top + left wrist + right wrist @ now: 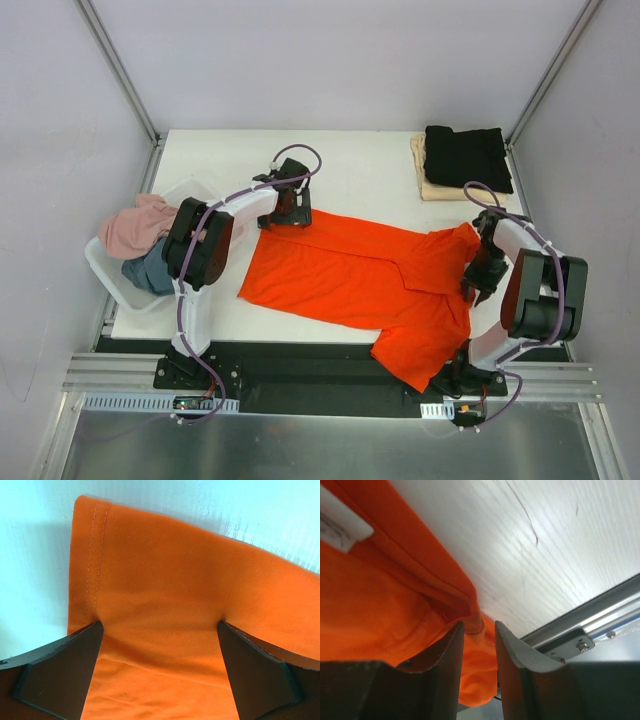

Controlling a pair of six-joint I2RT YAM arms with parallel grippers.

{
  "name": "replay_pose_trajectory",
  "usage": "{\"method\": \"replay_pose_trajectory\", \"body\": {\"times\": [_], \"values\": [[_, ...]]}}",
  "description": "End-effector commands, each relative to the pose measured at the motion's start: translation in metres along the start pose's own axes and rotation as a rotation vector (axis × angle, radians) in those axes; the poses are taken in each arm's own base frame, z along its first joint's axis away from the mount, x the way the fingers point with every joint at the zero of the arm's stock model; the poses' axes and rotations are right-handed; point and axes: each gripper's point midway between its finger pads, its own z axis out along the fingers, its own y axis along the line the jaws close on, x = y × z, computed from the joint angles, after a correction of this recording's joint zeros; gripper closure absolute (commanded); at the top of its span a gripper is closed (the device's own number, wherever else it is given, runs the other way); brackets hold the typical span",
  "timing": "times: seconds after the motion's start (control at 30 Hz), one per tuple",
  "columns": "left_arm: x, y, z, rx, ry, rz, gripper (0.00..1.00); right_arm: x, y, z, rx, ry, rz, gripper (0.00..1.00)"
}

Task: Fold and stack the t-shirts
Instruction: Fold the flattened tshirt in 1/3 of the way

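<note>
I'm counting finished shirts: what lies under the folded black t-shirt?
Under the folded black t-shirt lies a folded cream-beige t-shirt; only its left and near edges show, the rest is covered.

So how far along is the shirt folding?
Done: a black shirt lies folded on a cream shirt at the far right corner. In hand: the orange shirt is spread out, the right claw closing on its edge, the left claw open at its far hem. Left: the pink shirt and blue shirt bunched in the tub.
</note>
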Motion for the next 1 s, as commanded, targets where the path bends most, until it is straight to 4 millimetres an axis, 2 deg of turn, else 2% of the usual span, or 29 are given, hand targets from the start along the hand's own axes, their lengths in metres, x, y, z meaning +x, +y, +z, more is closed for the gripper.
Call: {"method": "replay_pose_trajectory", "body": {"times": [0.0, 0.13, 0.23, 0.27, 0.4, 0.53, 0.63, 0.73, 0.87, 0.97], "values": [[0.000, 0.020, -0.003, -0.065, -0.006, -0.011, 0.01, -0.029, 0.011, 0.010, 0.019, -0.044, 0.028, 0.70], [0.000, 0.024, 0.000, -0.075, -0.001, -0.016, 0.01, -0.037, 0.016, 0.017, 0.024, -0.036, 0.035, 0.88], [-0.001, 0.027, 0.002, -0.081, -0.001, -0.022, 0.01, -0.049, 0.003, 0.015, 0.100, -0.051, 0.051, 0.92], [-0.002, 0.029, 0.002, -0.085, -0.002, -0.028, 0.01, -0.058, -0.001, 0.011, 0.124, -0.072, 0.063, 0.92], [-0.003, 0.034, 0.005, -0.101, -0.002, -0.036, 0.01, -0.069, -0.020, 0.005, 0.223, -0.083, 0.086, 0.86], [-0.004, 0.034, 0.003, -0.095, -0.003, -0.038, 0.01, -0.083, -0.029, -0.007, 0.266, -0.119, 0.075, 0.71], [-0.005, 0.028, 0.000, -0.060, 0.004, -0.040, 0.01, -0.090, -0.017, -0.018, 0.182, -0.147, 0.064, 0.60], [-0.007, 0.019, -0.004, -0.015, 0.008, -0.042, 0.01, -0.096, 0.004, -0.033, 0.040, -0.204, 0.056, 0.48], [-0.012, 0.009, -0.012, 0.037, 0.006, -0.047, 0.01, -0.096, 0.059, -0.055, -0.292, -0.214, -0.001, 0.37], [-0.017, 0.003, -0.021, 0.069, -0.005, -0.051, 0.01, -0.108, 0.081, -0.065, -0.398, -0.253, -0.009, 0.35]]}}
